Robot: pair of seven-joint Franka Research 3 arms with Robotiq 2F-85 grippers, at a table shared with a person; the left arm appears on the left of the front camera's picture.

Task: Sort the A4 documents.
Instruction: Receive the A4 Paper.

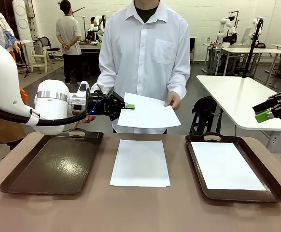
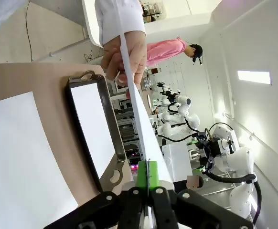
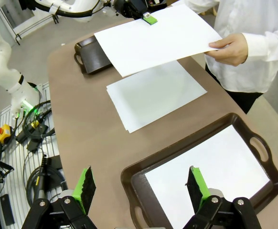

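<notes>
One sheet (image 1: 147, 112) hangs roughly level, long axis toward the person (image 1: 145, 48).

Rear wall (image 1: 203, 14): white-painted brick across the far side of the room.
Floor (image 1: 49, 79): smooth grey, bare between the workstations.
Desk (image 1: 140, 212): brown matte top with rounded corners, nearest the viewer.
Side table (image 1: 237, 101): white top with a rounded corner, to the right just behind the desk.
Far tables (image 1: 249, 50): white tops on thin legs, at the right rear.
Chair (image 1: 44, 43): dark back, left rear.
Light panel (image 2: 253, 76): bright rectangle, lit; illumination is even.
Cabling (image 3: 34, 129): black leads on the floor beside the desk.
</notes>
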